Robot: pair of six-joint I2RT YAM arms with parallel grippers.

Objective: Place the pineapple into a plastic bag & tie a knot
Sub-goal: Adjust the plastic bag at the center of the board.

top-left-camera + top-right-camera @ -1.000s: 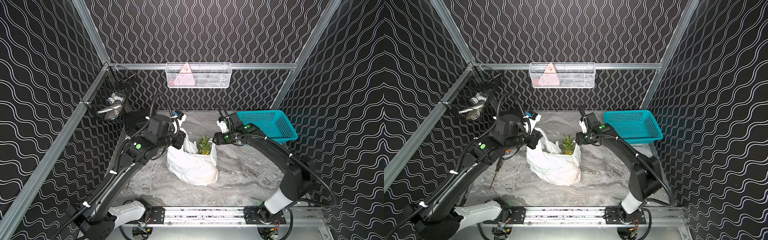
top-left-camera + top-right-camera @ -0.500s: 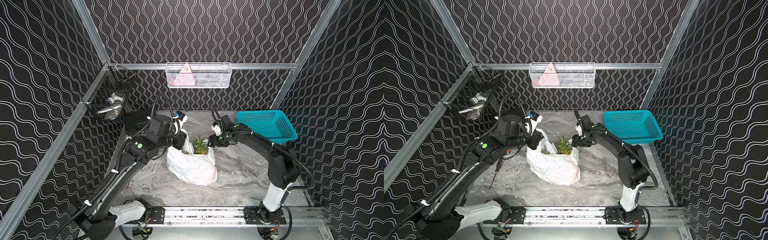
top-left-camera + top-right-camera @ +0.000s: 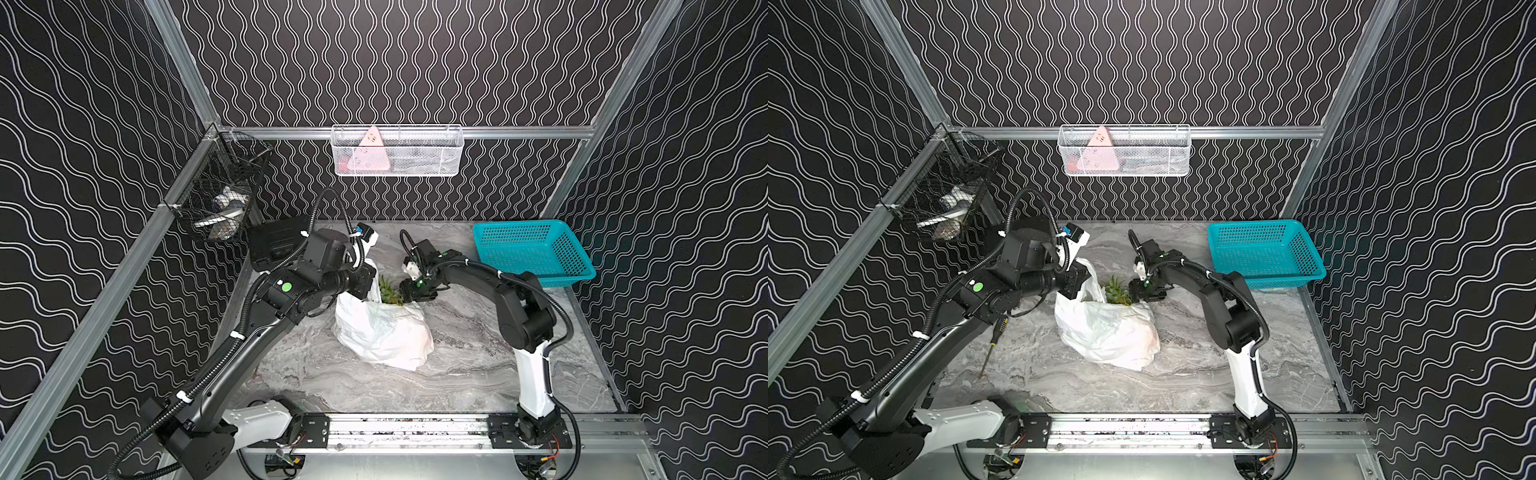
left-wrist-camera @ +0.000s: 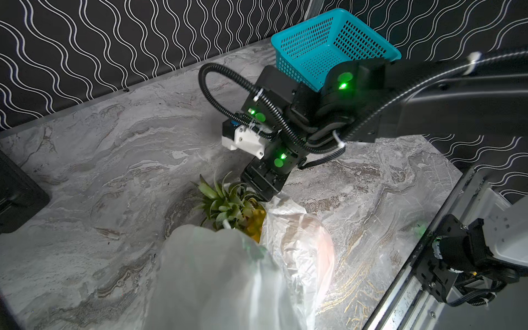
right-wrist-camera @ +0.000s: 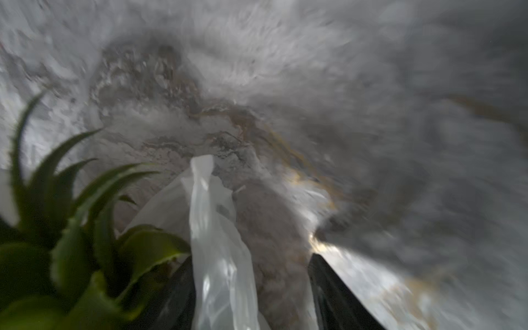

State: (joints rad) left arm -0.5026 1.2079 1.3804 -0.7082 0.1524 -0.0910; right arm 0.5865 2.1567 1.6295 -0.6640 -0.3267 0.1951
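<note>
Wavy black walls [image 3: 415, 62] are enclosing the marbled worktop [image 3: 457, 374]; the left gripper [image 3: 1080, 286] is clenching the plastic bag [image 3: 1104, 328], and the right gripper [image 3: 1136, 296] is hanging released.

Right gripper [image 3: 413, 296] shifted from teal basket [image 3: 540, 272] to plastic bag [image 3: 382, 332] mouth, against pineapple [image 3: 390, 291] leaves, right elbow [image 3: 528, 328] drawn in from bench's right edge

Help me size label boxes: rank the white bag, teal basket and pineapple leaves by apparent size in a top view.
1. Teal basket and white bag: too alike to rank.
2. Pineapple leaves: clearly smallest.
</note>
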